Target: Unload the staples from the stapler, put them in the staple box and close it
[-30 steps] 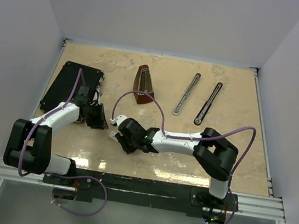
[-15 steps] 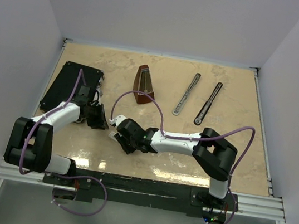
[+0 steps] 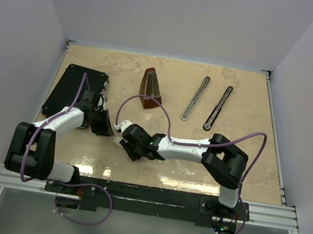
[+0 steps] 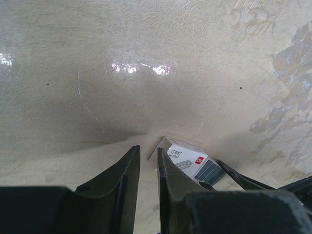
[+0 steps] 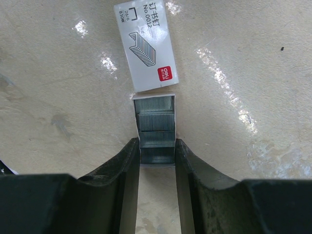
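Stapler [image 3: 195, 98] lies opened out as two long thin dark bars on the far right part of the counter [image 3: 255, 184], side by side and a little apart, well away from both arms. A brown metronome [image 3: 151, 88] stands left of the bars, and a flat black case [image 3: 69, 87] lies at the far left.

The staples [image 5: 156, 129] sit as grey ridged strips in a small tray slid out of a white printed box [image 5: 145, 46], near the middle of the counter. The right gripper [image 5: 157, 146] has its jaws pressed against the two sides of that tray's near end. The left gripper [image 4: 147, 151] rests low over the counter just beside the box; its jaws are nearly together, with only a narrow slit between them and nothing in it.

Compared with a second ago, little has changed. The right wrist and the left wrist have stayed about where they were. The stapler bars, the metronome and the case lie exactly where they did.
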Robot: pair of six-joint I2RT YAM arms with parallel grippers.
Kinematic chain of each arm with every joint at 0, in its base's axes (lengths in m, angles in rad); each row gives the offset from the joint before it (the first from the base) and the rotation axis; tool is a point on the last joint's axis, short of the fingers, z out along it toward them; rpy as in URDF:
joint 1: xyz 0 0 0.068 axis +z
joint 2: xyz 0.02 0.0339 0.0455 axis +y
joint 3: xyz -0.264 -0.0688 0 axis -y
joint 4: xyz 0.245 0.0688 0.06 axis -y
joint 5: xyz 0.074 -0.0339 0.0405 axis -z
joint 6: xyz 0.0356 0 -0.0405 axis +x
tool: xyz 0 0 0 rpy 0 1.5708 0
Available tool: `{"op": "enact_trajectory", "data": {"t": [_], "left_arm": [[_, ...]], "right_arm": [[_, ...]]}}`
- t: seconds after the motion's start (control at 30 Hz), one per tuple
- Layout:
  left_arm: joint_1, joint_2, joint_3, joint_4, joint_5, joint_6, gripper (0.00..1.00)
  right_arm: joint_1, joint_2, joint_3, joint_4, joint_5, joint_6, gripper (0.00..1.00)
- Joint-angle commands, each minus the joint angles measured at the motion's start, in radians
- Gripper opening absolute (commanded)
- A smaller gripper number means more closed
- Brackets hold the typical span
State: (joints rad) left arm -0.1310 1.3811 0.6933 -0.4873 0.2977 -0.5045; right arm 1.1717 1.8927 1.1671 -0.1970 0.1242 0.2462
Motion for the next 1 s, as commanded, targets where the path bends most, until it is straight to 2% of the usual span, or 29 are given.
{"op": "enact_trajectory", "data": {"t": [0.0, 0.97], "left_arm": [[0.005, 0.003, 0.0, 0.016, 0.021, 0.004, 0.25], [-0.035, 0.01, -0.008, 0.029, 0.031, -0.002, 0.23]], "right_arm": [[-0.001, 0.022, 0.031, -0.033, 0.067, -0.008, 0.29], [0.0, 0.039, 0.057, -0.024, 0.037, -0.005, 0.29]]}}
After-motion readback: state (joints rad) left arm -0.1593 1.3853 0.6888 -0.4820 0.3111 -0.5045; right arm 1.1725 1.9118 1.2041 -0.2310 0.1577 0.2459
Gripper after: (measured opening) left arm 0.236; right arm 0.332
